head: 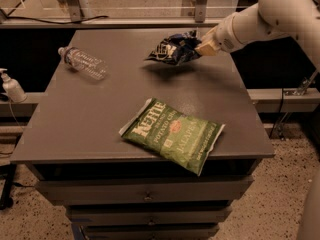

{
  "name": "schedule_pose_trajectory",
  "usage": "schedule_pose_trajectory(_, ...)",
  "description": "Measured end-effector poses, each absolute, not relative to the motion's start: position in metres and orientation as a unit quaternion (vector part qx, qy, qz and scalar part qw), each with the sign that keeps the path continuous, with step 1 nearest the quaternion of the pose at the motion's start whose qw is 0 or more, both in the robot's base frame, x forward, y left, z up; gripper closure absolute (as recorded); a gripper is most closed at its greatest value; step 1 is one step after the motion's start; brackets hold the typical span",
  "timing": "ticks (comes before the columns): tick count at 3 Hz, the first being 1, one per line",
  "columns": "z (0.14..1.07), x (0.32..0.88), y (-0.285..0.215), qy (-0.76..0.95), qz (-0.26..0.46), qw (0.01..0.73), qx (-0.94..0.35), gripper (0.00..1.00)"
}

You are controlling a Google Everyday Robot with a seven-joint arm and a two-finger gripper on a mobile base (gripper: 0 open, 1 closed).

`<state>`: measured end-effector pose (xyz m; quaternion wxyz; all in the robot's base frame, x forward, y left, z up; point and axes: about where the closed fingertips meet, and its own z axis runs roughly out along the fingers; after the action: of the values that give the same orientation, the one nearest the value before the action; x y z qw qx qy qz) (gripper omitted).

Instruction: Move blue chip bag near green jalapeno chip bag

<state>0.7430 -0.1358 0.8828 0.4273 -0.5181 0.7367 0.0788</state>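
Robot gripper (204, 47) over far right of table (100, 119), fingers clamped on right end of blue chip bag (171, 49), bag hanging above tabletop, green jalapeno chip bag (172, 134) well apart near front edge

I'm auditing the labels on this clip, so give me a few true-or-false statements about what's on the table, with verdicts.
1. The gripper holds the blue chip bag by one end. True.
2. The blue chip bag rests on the green jalapeno chip bag. False: it is apart, farther back, raised above its shadow.
3. The water bottle lies on its side. True.
4. The water bottle lies between the two bags. False: it is at the table's left rear.
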Motion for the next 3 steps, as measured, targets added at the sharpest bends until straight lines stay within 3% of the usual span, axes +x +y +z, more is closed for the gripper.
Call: schedule_pose_trajectory(3, 0.879, 0.632, -0.198, 0.761, 0.038, 0.386, -0.520, 1.00)
